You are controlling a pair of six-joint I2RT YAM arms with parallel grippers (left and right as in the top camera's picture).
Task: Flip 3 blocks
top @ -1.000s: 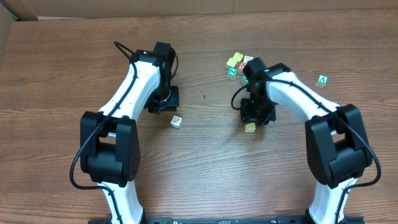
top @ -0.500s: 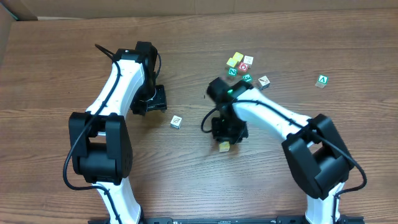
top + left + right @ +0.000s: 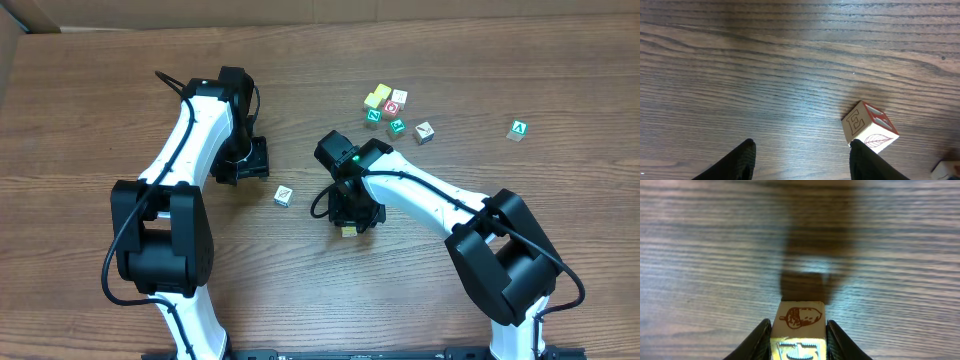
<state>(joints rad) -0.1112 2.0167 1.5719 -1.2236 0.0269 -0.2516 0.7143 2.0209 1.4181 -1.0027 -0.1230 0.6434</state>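
Observation:
My right gripper [image 3: 349, 222] [image 3: 800, 332] is shut on a yellow-tan block [image 3: 349, 231] [image 3: 801, 316] near the table's middle. The block shows a brown acorn face between the fingers, and its shadow lies on the wood just ahead. A pale block [image 3: 284, 196] [image 3: 869, 131] with a letter E, a leaf and a red-edged top rests on the table. My left gripper [image 3: 252, 168] [image 3: 802, 157] stands open behind and left of it, holding nothing. The right fingertip [image 3: 862, 155] is above the table, a little short of that block. A green-lettered block [image 3: 373, 116] sits in the far cluster.
A cluster of several small blocks [image 3: 390, 110] lies at the back right, with a white one [image 3: 424, 131] at its edge. A lone green-letter block [image 3: 518, 129] sits further right. A cardboard wall [image 3: 300, 10] runs along the back edge.
My right gripper carried the yellow-tan block left and toward the front. My left gripper drew back and left from the pale block and its jaws widened.

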